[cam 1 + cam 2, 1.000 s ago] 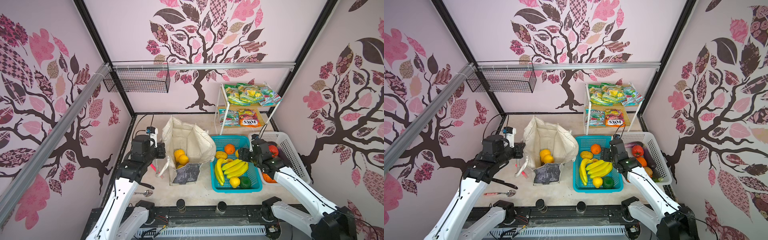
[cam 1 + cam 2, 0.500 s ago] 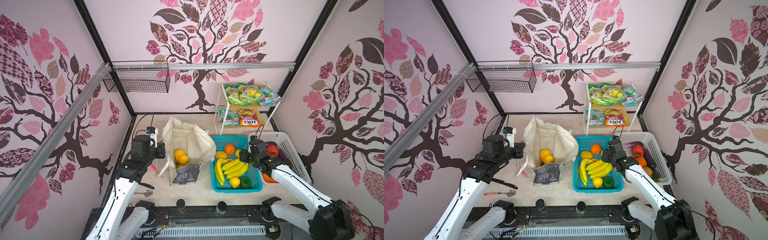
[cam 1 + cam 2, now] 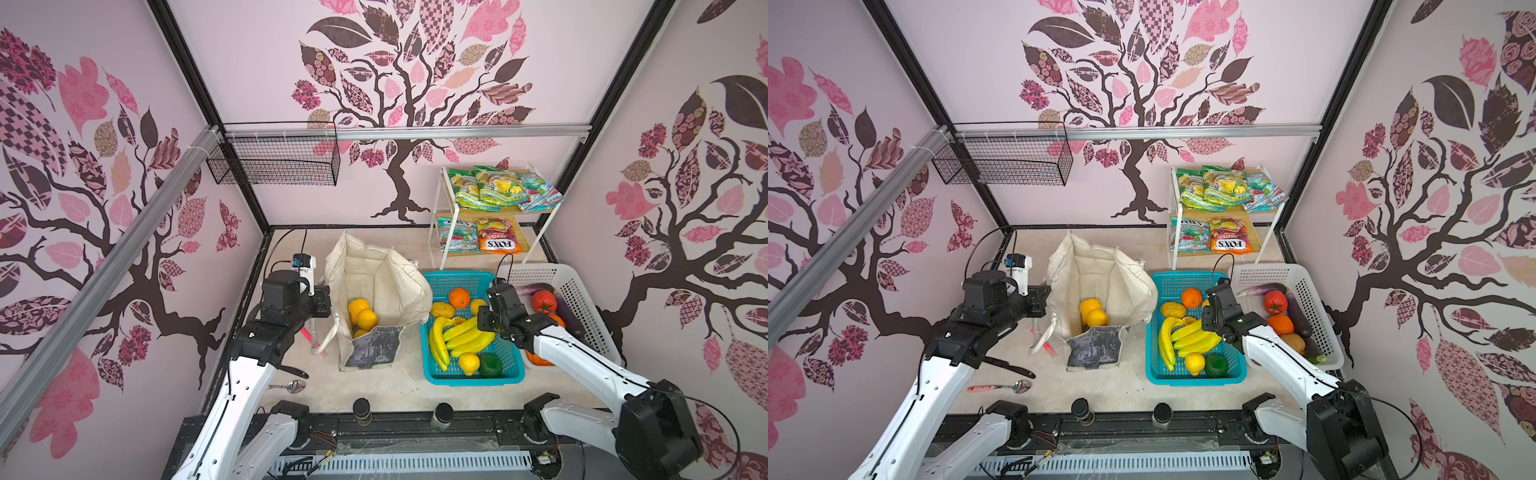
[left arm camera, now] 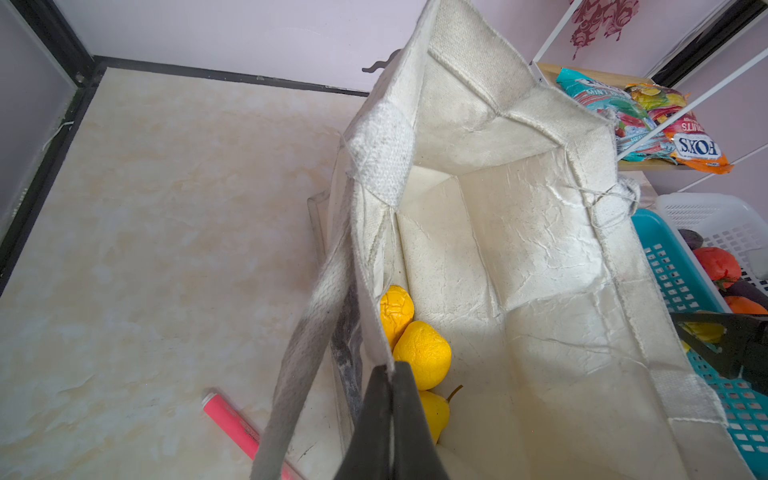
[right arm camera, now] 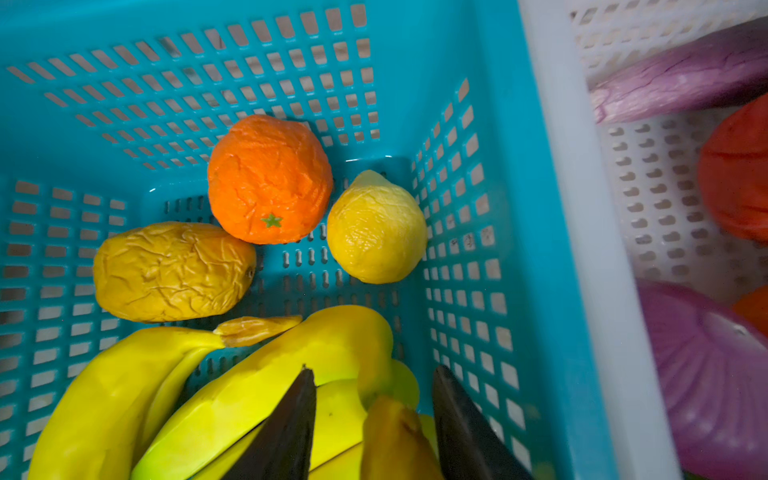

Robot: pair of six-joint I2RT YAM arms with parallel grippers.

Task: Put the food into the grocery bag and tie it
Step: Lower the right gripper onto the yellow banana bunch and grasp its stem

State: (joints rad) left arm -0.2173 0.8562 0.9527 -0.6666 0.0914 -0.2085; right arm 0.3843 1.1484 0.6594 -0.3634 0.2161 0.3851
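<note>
Bag first: the cream grocery bag (image 3: 386, 286) stands open just left of the teal basket (image 3: 432, 374), with yellow fruits (image 4: 422, 353) at its bottom. On its left rim the left gripper (image 4: 390, 368) pinches the canvas, fingers pressed together. Down in the basket, the right gripper (image 5: 374, 370) has fingers spread either side of the bananas (image 5: 257, 374) at their stem end.

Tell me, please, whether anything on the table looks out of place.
A spoon and a pink pen lie loose on the table beside the bag; neither is food. The mango in the teal basket looks crumpled.
</note>
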